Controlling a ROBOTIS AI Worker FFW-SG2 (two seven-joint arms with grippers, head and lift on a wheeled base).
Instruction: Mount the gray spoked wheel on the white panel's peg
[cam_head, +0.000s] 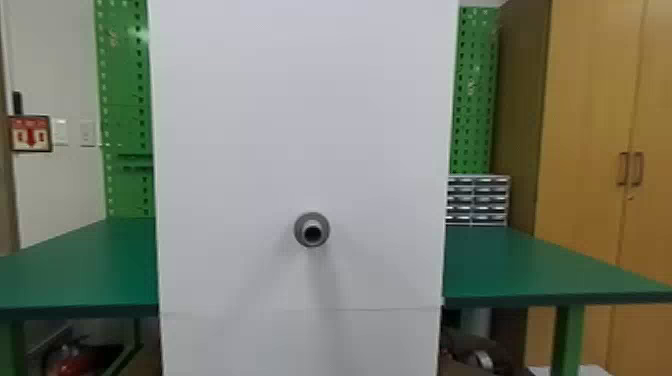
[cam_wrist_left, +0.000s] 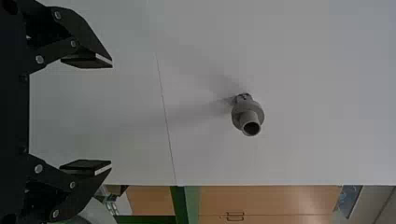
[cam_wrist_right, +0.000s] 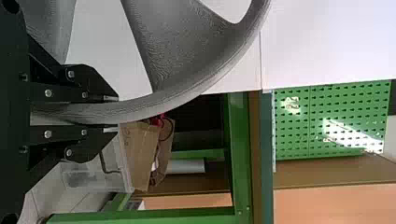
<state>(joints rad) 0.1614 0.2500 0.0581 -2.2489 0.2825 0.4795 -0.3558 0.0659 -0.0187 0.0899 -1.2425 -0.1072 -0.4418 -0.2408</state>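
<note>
We have the right hand (cam_wrist_right: 115, 112) clamped on one edge of the gray spoked wheel (cam_wrist_right: 187, 51), left hand (cam_wrist_left: 112, 114) open, peg (cam_head: 311, 228) bare on the white panel (cam_head: 300, 125). Off-center grip could let the wheel tilt, we think, and jam on or miss the peg.

Head view, your left: red sign (cam_head: 31, 133) on the wall. Your right: small drawer unit (cam_head: 478, 201) on green table (cam_head: 540, 272), wooden cabinet (cam_head: 585, 150) near it. Right wrist view: cardboard (cam_wrist_right: 138, 151) near a clear bin (cam_wrist_right: 95, 181).
</note>
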